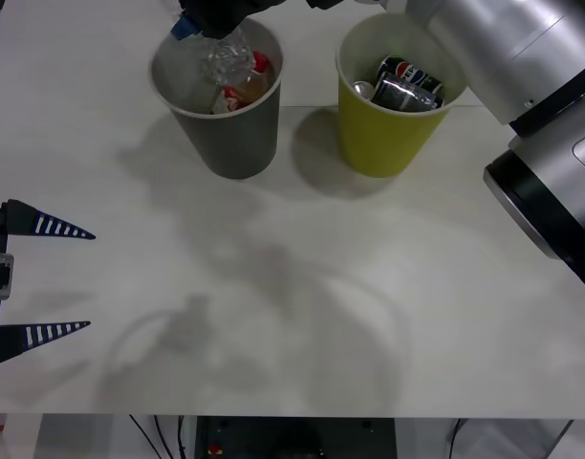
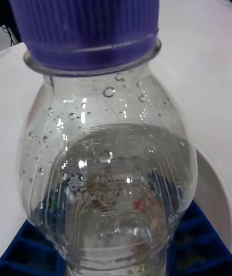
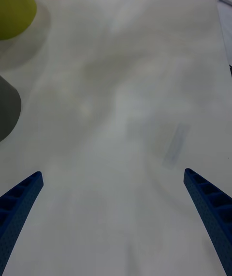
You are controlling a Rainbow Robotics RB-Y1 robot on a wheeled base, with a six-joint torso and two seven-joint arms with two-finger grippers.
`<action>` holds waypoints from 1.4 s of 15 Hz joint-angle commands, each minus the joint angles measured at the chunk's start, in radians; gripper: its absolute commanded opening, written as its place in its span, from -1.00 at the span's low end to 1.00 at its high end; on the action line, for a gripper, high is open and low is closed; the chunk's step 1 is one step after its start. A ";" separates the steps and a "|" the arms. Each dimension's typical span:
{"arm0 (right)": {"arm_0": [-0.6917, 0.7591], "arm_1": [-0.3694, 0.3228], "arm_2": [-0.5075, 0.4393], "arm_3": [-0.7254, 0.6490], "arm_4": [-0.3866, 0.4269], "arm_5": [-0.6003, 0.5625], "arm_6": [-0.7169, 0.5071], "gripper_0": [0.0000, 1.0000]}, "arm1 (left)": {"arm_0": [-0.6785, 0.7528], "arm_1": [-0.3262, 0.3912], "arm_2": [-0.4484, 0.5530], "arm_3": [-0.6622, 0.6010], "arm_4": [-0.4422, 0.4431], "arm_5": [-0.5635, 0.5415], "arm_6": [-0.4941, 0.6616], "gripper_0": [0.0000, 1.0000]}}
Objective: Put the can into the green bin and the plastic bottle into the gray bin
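Purple-capped clear plastic bottle (image 2: 108,169), dark gray bin (image 1: 230,129), yellow-green bin (image 1: 383,134), white table (image 1: 302,316)

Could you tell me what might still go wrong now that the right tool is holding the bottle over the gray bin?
1. The gray bin already holds a red-capped bottle; the plastic bottle, dropped on it, might lodge high or bounce out.
2. The held bottle sits close to the rim, so pulling back could nudge or tip the bin.
3. The green bin with its cans stands close beside; the right arm passing above might clip it.
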 commanded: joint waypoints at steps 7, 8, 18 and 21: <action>0.041 -0.144 -0.119 -0.203 -0.128 -0.270 0.023 1.00 | 0.000 0.000 0.000 0.000 0.000 0.000 0.000 1.00; 0.084 -0.184 -0.152 -0.272 -0.176 -0.305 0.032 1.00 | 0.000 0.000 0.000 0.000 0.000 0.000 0.000 1.00; 0.592 -0.453 -0.423 -0.893 -0.409 -0.472 0.110 1.00 | 0.000 0.000 0.000 0.000 0.000 0.000 0.000 1.00; 0.766 -0.483 -0.518 -1.005 -0.455 -0.472 0.236 1.00 | 0.000 0.000 0.000 0.000 0.000 0.000 0.000 1.00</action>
